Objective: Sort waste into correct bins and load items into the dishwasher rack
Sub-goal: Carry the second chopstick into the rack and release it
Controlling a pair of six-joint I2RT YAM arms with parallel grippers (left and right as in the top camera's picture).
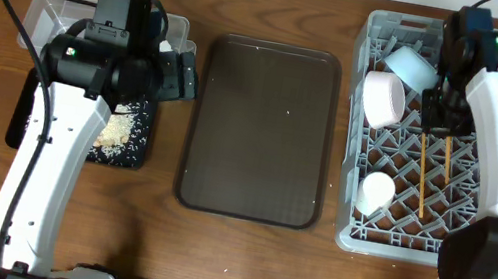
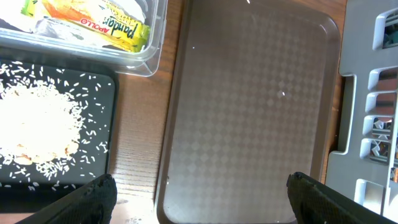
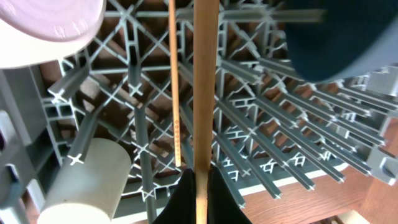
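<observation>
My right gripper (image 3: 199, 186) is shut on one wooden chopstick (image 3: 205, 93) and holds it over the grey dishwasher rack (image 1: 344, 239). The second chopstick (image 3: 175, 81) lies in the rack beside it. Both chopsticks (image 1: 448, 158) show in the overhead view. The rack also holds a white bowl (image 1: 383, 98), a pale blue bowl (image 1: 411, 65) and a blurred dark blue plate (image 3: 336, 37). My left gripper (image 2: 199, 202) is open and empty over the brown tray's left edge. The snack wrapper (image 2: 93, 18) lies in the clear tub (image 2: 155, 56). Rice (image 2: 37, 124) is piled on the black tray (image 2: 102, 168).
A large dark brown serving tray (image 1: 260, 131) lies between the bins and the rack. A small white cup (image 1: 375, 191) lies in the rack's near-left part. My left arm hides most of the clear tub (image 1: 43, 9) in the overhead view.
</observation>
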